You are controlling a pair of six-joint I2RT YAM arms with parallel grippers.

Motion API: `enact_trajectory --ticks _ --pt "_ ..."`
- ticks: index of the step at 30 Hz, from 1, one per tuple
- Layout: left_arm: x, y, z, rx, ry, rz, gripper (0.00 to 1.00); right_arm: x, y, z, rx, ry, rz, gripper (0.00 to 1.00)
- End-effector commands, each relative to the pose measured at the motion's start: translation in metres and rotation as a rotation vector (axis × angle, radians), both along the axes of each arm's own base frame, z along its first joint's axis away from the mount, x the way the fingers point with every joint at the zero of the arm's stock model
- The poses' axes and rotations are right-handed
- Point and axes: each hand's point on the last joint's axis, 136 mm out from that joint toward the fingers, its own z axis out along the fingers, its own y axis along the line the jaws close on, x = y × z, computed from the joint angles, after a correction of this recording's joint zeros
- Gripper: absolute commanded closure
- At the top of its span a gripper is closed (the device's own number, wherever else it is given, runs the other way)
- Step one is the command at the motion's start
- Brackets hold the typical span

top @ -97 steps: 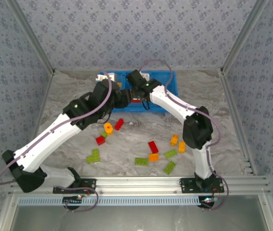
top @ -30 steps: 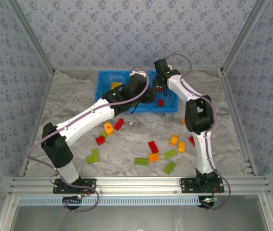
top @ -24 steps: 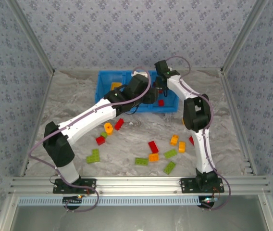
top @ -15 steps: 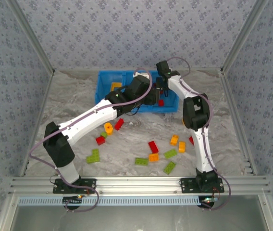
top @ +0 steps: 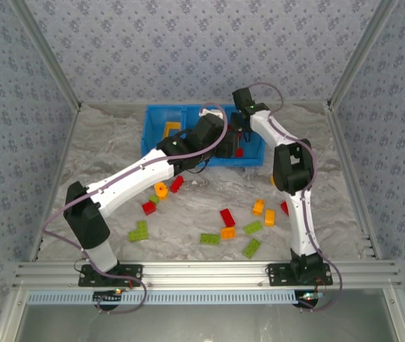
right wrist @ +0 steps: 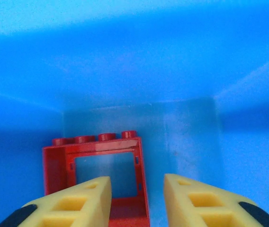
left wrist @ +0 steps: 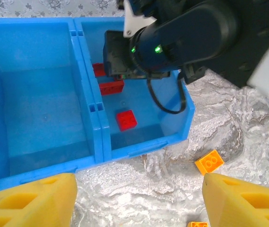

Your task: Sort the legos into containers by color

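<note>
One red frame [right wrist: 94, 145] low in right compartment of blue bin [left wrist: 144, 146] | right gripper [right wrist: 137, 182] narrowly parted around its side post, seemingly not pinching | left gripper [left wrist: 139, 189] wide, empty, near bin front | next: widen more, rise straight, avoid hooking frame

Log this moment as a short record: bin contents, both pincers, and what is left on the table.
bin: blue bin, three compartments side by side
left compartment: one yellow frame
right compartment: red bricks and a red frame
right pincer: open, low inside the right compartment, fingers astride the frame's side bar
left pincer: open, holds nothing, over the table by the bin's near wall
unsorted: loose bricks in red, orange and green on the table
</note>
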Motion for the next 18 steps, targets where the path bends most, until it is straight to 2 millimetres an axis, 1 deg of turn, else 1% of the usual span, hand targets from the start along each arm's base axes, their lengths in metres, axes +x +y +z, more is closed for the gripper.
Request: enact_trajectory --ticks 1,2,4,5,7,8,10,12,13,14,15,16,17,18 --pt "-0.014 0.032 0.03 -0.021 -0.032 0.066 0.29 -0.013 -0.007 0.108 0.047 -0.186 -0.012 0.58" --pt "-0.019 0.041 0.029 -0.01 -0.025 0.081 0.29 -0.018 -0.008 0.129 0.055 -0.228 -0.011 0.56" --pt "-0.03 0.06 0.025 0.011 -0.005 0.107 0.29 -0.038 -0.011 0.158 0.062 -0.277 -0.002 0.53" --pt "-0.036 0.071 0.022 0.022 0.007 0.122 0.29 -0.051 -0.01 0.174 0.068 -0.308 0.009 0.51" --pt "-0.05 0.094 0.01 0.061 0.043 0.15 0.29 -0.08 -0.006 0.2 0.074 -0.362 0.045 0.49" --pt "-0.058 0.107 0.004 0.073 0.06 0.167 0.29 -0.098 -0.002 0.213 0.078 -0.391 0.07 0.47" --pt "-0.073 0.131 -0.008 0.099 0.1 0.208 0.29 -0.132 0.007 0.227 0.091 -0.424 0.122 0.45" --pt "-0.09 0.158 -0.021 0.121 0.145 0.255 0.29 -0.175 0.024 0.233 0.097 -0.44 0.207 0.43" --pt "-0.098 0.17 -0.027 0.131 0.165 0.28 0.29 -0.194 0.033 0.23 0.099 -0.435 0.253 0.41" --pt "-0.107 0.185 -0.037 0.147 0.196 0.314 0.29 -0.218 0.046 0.226 0.109 -0.426 0.314 0.4" --pt "-0.117 0.198 -0.047 0.164 0.228 0.345 0.29 -0.244 0.061 0.219 0.131 -0.408 0.382 0.38" --pt "-0.124 0.207 -0.056 0.178 0.254 0.364 0.29 -0.262 0.074 0.212 0.152 -0.395 0.434 0.38" --pt "-0.133 0.216 -0.068 0.191 0.286 0.376 0.29 -0.289 0.093 0.2 0.187 -0.371 0.518 0.37" --pt "-0.141 0.223 -0.081 0.203 0.317 0.386 0.3 -0.313 0.109 0.183 0.208 -0.335 0.586 0.37"
